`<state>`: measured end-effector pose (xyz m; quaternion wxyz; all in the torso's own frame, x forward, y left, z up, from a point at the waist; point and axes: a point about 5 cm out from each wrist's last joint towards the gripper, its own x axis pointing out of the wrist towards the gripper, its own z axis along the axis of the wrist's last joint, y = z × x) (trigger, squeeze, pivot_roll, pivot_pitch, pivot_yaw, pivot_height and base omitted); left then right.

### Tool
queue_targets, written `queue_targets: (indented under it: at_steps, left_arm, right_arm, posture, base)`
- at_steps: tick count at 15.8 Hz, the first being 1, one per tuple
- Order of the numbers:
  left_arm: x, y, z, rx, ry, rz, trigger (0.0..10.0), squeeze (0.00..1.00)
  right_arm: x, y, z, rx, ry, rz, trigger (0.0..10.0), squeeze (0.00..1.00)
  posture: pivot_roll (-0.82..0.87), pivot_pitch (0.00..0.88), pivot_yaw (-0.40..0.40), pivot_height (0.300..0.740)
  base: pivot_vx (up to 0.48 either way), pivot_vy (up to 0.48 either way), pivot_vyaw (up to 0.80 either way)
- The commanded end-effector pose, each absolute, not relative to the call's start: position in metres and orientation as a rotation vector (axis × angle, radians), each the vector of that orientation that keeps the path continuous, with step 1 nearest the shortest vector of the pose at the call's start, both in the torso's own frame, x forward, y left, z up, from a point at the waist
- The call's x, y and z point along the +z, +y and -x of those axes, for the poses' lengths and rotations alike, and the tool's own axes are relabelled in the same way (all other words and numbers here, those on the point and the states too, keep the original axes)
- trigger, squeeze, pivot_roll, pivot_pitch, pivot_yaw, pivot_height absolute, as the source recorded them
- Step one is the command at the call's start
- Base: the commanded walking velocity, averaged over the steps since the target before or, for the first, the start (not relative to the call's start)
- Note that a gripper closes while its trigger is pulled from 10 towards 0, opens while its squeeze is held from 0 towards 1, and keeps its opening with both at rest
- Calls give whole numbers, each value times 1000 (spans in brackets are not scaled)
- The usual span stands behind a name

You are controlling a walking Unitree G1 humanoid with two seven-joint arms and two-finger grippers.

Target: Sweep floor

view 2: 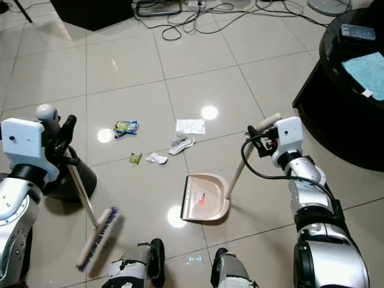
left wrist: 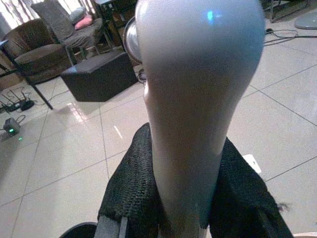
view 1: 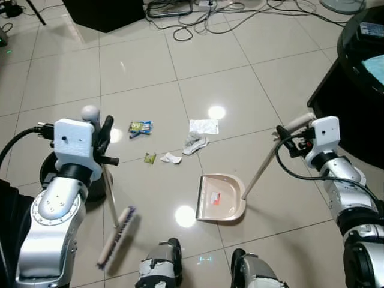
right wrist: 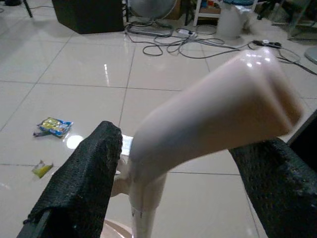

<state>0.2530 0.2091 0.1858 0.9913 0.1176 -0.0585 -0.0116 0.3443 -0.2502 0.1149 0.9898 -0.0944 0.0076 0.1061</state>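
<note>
Presently, entries run from the tools outward.
Broom: broom [view 1: 114, 231] hangs in front of the robot's left side, thin pale shaft slanting down to a bristle head near the tiles; whether it touches them I cannot tell.
Broom handling: likely light and stiff, with a smooth rounded knob that could twist in the grip; best taken high on the shaft, as it is.
Left gripper: left gripper [view 1: 103, 144] has its black fingers [left wrist: 131, 191] pressed on either side of the shaft just under the knob.
Dustpan: dustpan [view 1: 221, 198] sits flat on the tiles ahead of the robot's feet, mouth facing the robot's left, its long handle rising toward the right arm.
Dustpan handling: thin plastic, probably light and apt to slide on glossy tile; steered from the handle's top end.
Right gripper: right gripper [view 1: 289, 135] straddles the handle's flattened end; fingers [right wrist: 81, 181] stand somewhat apart around it, and firm contact cannot be confirmed.
Litter: crumpled paper [view 1: 194, 143], flat white slip [view 1: 204, 126], blue-yellow wrapper [view 1: 140, 128], small green scrap [view 1: 150, 158] and white scrap [view 1: 171, 158], all beyond the pan; light, easily scattered.
Surroundings: glossy floor [view 1: 138, 66], cables [view 1: 198, 15] at the far edge.
</note>
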Motion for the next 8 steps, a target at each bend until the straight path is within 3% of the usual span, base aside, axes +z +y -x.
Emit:
queue_targets:
  at_steps: [1,8]
  left_arm:
    - [192,213,-248,-17,-133,-257,10000,0]
    - [193,214,-245,-33,-116,-267,10000,0]
  right_arm:
    - [111,-250,-343,234,37,197,10000,0]
    - [108,-247,-346,218,58,172,10000,0]
  posture:
    - [224,256,94,740]
    - [240,281,107,740]
  base:
    - [0,0,0]
    - [0,0,0]
